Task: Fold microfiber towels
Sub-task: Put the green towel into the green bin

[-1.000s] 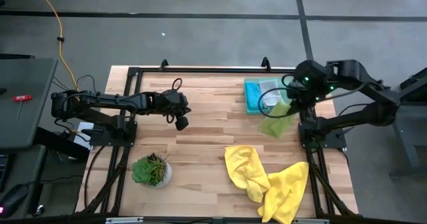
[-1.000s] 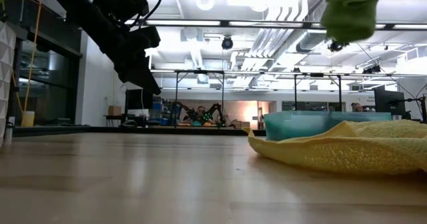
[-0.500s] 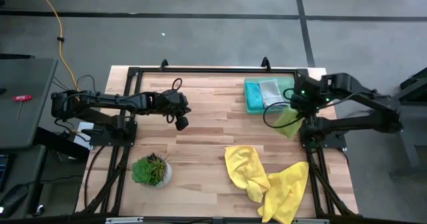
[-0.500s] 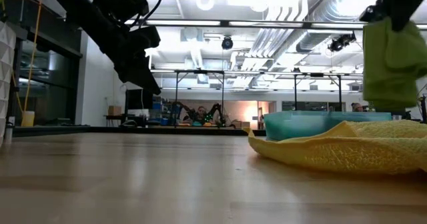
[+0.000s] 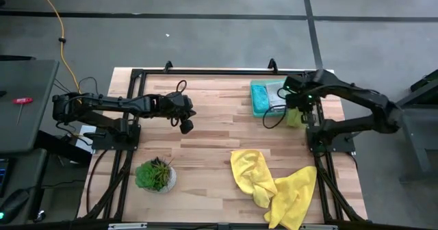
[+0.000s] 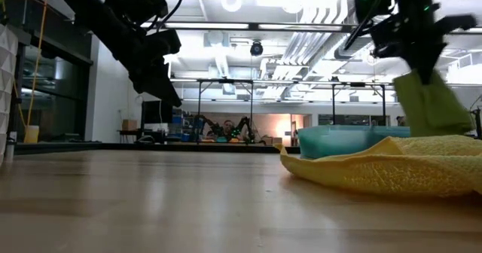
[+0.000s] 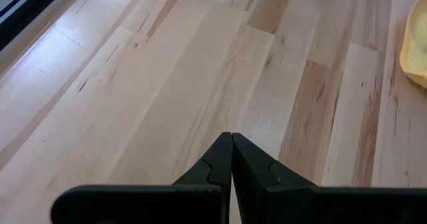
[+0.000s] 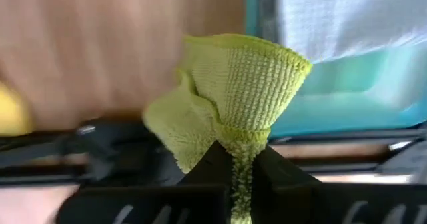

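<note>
Microfiber towels come first: your right gripper (image 5: pixel 295 109) has its jaws clamped on the lime green towel (image 8: pixel 230 97), hanging bunched beside the teal tray (image 5: pixel 259 100) in the upper right of the high view (a pale folded cloth (image 5: pixel 276 92) lies in that tray). Two yellow towels (image 5: pixel 274 182) lie crumpled at lower right. You look mid-carry; next, lay the green one in the teal tray. Your left gripper (image 7: pixel 231 159) waits pinched empty, upper left of centre.
</note>
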